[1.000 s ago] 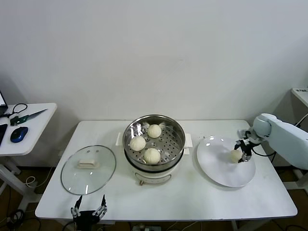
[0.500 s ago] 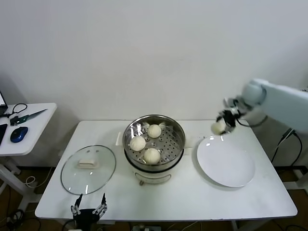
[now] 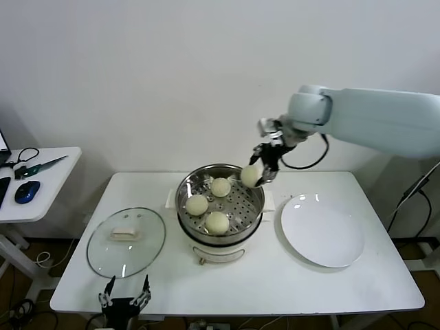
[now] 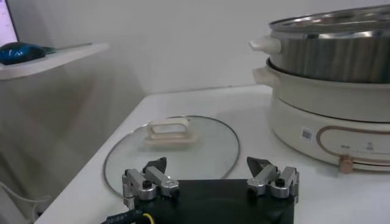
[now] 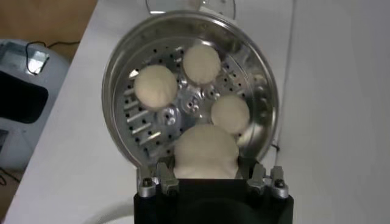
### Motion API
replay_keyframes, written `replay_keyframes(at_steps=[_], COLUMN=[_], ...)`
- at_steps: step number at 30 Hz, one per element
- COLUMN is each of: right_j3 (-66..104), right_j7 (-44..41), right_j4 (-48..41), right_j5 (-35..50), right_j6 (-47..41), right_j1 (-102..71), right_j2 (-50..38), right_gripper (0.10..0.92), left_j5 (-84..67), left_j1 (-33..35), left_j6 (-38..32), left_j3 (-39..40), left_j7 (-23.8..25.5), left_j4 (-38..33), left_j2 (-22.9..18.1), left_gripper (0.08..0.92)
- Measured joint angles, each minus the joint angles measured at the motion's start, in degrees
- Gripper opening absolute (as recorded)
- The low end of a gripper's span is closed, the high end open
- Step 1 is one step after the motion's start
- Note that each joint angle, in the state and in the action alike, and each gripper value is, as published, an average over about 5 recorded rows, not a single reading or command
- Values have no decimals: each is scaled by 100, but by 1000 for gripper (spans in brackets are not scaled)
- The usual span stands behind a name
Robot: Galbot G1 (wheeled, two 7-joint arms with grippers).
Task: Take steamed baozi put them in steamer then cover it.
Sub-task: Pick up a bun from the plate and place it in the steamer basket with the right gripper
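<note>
The steel steamer (image 3: 256, 206) stands mid-table on its white base. Three baozi lie on its perforated tray: the first baozi (image 3: 221, 187), the second (image 3: 196, 205), the third (image 3: 217, 223). My right gripper (image 3: 253, 174) is shut on a fourth baozi (image 3: 250, 176) and holds it above the steamer's right rim. In the right wrist view this baozi (image 5: 206, 151) sits between the jaws, over the tray (image 5: 152, 122). The glass cover (image 3: 126, 241) with its cream handle lies flat on the table left of the steamer. My left gripper (image 3: 126, 300) is open and empty at the front edge; the left wrist view (image 4: 210, 178) shows it near the cover (image 4: 173, 146).
An empty white plate (image 3: 322, 230) lies right of the steamer. A side table (image 3: 41, 180) at the left holds a blue mouse (image 3: 27, 192) and cables. The wall is close behind the table.
My right gripper has lifted the baozi off the white plate and carried it left, to above the steamer's right rim. The plate is now empty. The left arm has not moved.
</note>
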Motion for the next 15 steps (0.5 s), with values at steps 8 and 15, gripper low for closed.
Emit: replay_keyframes(at_steps=[8,15], right_j3=[-28,3], right_j7=[350,570], right_j4=[-46,-113], right_j5=[34,-63], right_j6=[-288,-461], right_j1=[-451,-807], right_j2=[237,307], right_gripper=[687,687], left_j5=[1,3], left_j1=[-3,-7], left_j6=[1,1], left_j3=[16,20], left_j7=[1,4], left_j4=[-18,-10], left_j2=[-12,-11], left_gripper=[823,823])
